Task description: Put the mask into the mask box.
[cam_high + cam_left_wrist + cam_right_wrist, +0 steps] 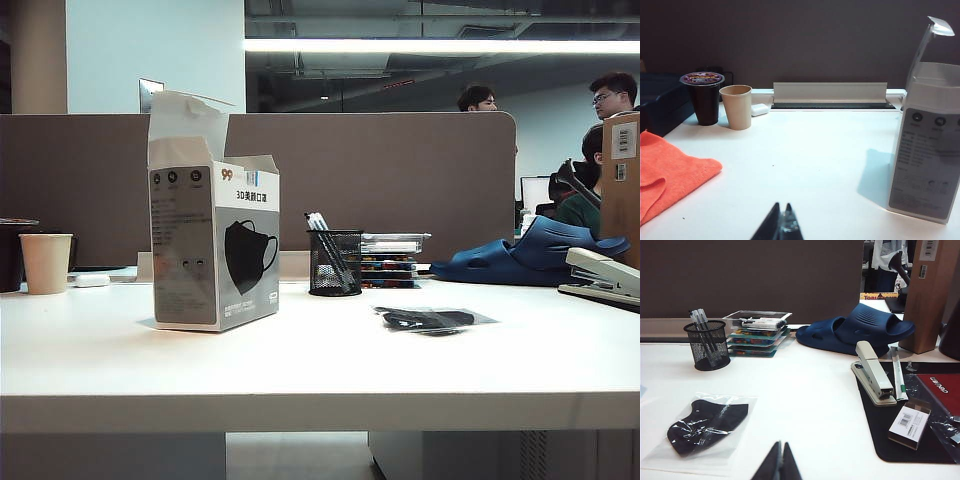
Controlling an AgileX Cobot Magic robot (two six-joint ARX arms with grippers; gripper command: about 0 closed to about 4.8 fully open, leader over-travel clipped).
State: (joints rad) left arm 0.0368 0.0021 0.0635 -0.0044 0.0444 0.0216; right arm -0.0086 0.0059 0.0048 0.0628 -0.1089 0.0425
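Lying flat on the white table (300,370), your mask (707,426) sits in its clear wrapper, well apart from the mask box (213,245), which stands upright with its top flaps open. A mesh pen cup (334,262) stands between them, further back. Your left gripper (781,222) and right gripper (778,460) both have fingers pressed together, holding nothing.

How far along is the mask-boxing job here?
Nothing is done yet. The mask lies in its clear wrapper on the white table, apart from the mask box, which stands upright with its top flap up. The left gripper and right gripper are shut, empty, near the table edge. Picking and inserting remain.
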